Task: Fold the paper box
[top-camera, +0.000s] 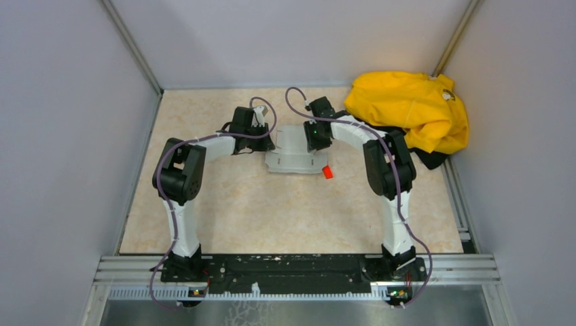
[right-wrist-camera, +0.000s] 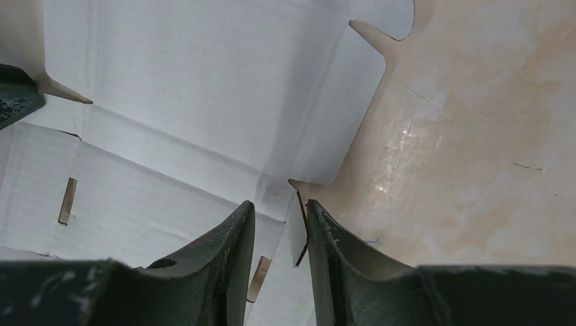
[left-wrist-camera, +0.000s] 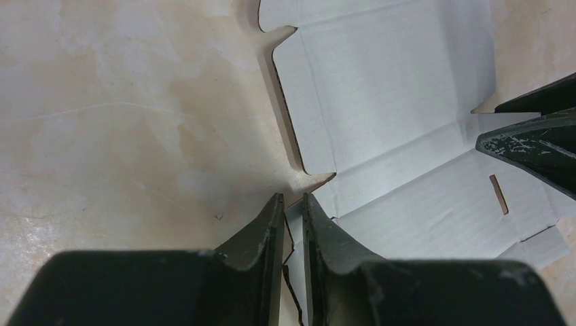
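**Workpiece position.** The paper box (top-camera: 293, 153) lies on the surface (top-camera: 258, 210), towards the far side and midway between left and right, with one wrist on each side of it. It is not yet a box. The main panels lie open and flat, and the creases, slots and tabs are exposed.

**Left fingers** (left-wrist-camera: 266, 234). These are almost pressed together and pinch a thin cardboard edge at the sheet's left side, where a side flap meets the main panels. Only a sliver of gap remains.

**Right fingers** (right-wrist-camera: 336, 244). These straddle the matching flap on the right side. The flap edge stands against one finger, with a visible gap to the other. The wrist view does not show whether this flap is clamped or only enclosed.

**Reason for the hold.** Taking opposite side flaps together appears intended to raise both walls evenly along their creases. This would also stop the light sheet sliding. The step in hand is judged to be an early one.

**Surroundings.**
- A small red block (top-camera: 327, 172) sits just beside the sheet's near right corner. It may obstruct that corner if the sheet shifts.
- A yellow garment (top-camera: 407, 109) is heaped in the far right corner, close to the right forearm but apart from the sheet.
- Each wrist view shows the opposite arm's fingertip at the frame edge, so clearance between the arms is small.
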You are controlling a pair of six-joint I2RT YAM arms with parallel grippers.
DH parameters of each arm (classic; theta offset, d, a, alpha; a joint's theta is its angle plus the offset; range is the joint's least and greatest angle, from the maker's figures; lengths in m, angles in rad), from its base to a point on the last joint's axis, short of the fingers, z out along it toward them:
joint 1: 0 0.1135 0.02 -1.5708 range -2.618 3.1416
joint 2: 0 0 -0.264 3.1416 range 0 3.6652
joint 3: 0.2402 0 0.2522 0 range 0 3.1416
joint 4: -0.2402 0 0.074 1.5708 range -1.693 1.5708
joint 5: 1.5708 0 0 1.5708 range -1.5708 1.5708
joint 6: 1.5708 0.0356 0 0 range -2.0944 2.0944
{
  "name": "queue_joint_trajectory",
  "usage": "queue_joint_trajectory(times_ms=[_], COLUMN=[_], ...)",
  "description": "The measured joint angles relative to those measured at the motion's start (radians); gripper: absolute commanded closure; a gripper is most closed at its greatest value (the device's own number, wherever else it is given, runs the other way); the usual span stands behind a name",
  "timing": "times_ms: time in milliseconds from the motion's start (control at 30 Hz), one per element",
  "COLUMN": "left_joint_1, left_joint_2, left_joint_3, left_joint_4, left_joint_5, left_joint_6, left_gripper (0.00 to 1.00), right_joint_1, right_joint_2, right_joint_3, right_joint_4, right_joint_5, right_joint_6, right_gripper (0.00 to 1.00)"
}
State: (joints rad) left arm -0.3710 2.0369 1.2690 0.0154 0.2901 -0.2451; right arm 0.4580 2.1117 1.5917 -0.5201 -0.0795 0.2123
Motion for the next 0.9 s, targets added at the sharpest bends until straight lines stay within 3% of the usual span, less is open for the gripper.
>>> queue_joint_trajectory(times_ms=[900], left_joint_1=[-0.001], left_joint_2=[-0.011], left_joint_3=[-0.017], left_joint_4=[0.009], left_joint_5=[-0.011], left_joint_6=[-0.001], left_gripper=[0.79], right_joint_1=[0.000], right_joint_2=[-0.048], right_joint_3=[-0.021], right_joint_4=[0.006], right_joint_5=[-0.016], right_joint_6=[0.026], right_gripper=[0.66])
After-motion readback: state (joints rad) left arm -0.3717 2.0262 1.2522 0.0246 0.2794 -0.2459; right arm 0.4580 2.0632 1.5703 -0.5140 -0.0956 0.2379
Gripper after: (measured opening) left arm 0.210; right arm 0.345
